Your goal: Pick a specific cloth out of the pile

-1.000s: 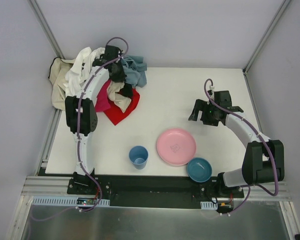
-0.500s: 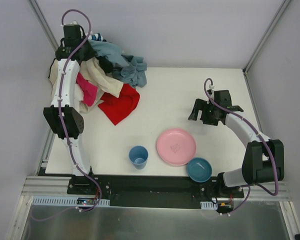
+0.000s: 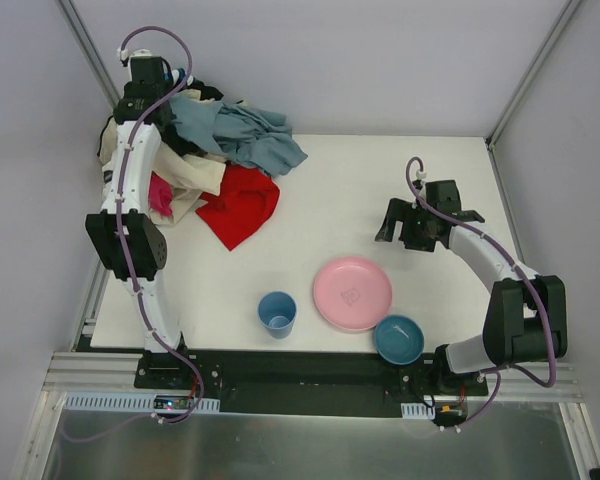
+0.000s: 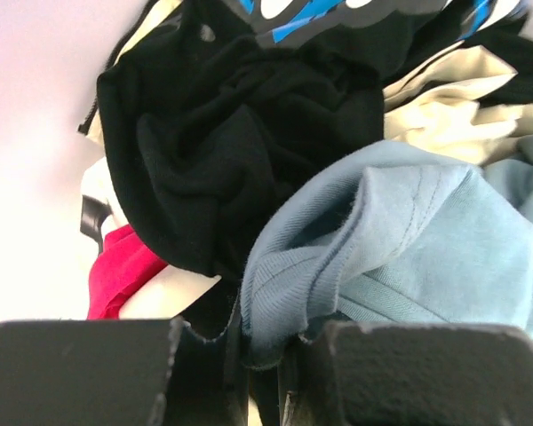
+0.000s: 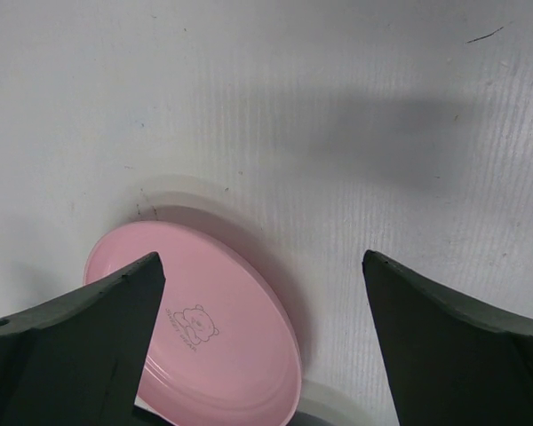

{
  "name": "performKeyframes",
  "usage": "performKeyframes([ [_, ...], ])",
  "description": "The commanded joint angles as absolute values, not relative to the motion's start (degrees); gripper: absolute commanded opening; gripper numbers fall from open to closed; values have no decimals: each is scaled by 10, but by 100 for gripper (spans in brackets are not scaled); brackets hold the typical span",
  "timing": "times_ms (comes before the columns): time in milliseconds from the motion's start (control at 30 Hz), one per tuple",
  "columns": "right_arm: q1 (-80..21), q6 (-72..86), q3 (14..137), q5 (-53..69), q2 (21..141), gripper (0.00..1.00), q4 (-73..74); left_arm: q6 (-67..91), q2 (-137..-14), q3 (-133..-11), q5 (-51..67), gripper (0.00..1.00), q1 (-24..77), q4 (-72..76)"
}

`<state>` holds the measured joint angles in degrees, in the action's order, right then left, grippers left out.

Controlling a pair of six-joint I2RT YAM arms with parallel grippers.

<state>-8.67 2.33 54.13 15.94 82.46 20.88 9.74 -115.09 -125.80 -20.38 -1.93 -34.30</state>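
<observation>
This is a robotics lab test cell. A white surface [image 3: 380, 180] stands boxed in by plain pale walls [image 3: 330, 60] and aluminium posts [image 3: 90, 60]. The left arm [image 3: 120, 180] and right arm [image 3: 480, 255], trailing purple cables, are bolted to a black rail [image 3: 300, 370].

Inspector A: Red cloth [image 3: 245, 205]: matt fabric. Grey-blue garment [image 4: 426, 248]: soft knit, stitched seams. Black garment [image 4: 231, 133]: matt, slightly fuzzy.
Inspector B: Noted. Pink plate [image 5: 231, 328]: smooth plastic, slight sheen. Table [image 5: 338, 89]: matt white, finely ribbed.
</observation>
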Motion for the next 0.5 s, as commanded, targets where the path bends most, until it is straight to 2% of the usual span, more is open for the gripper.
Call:
performKeyframes([
  [0, -94, 25, 571, 168, 831, 96, 219, 61, -1172, -1226, -283, 0, -26, -329],
  [333, -102, 25, 583, 170, 840, 96, 222, 131, -1249, -1166, -213, 0, -28, -395],
  [467, -106, 29, 589, 172, 845, 96, 222, 174, -1259, -1137, -141, 0, -29, -411],
])
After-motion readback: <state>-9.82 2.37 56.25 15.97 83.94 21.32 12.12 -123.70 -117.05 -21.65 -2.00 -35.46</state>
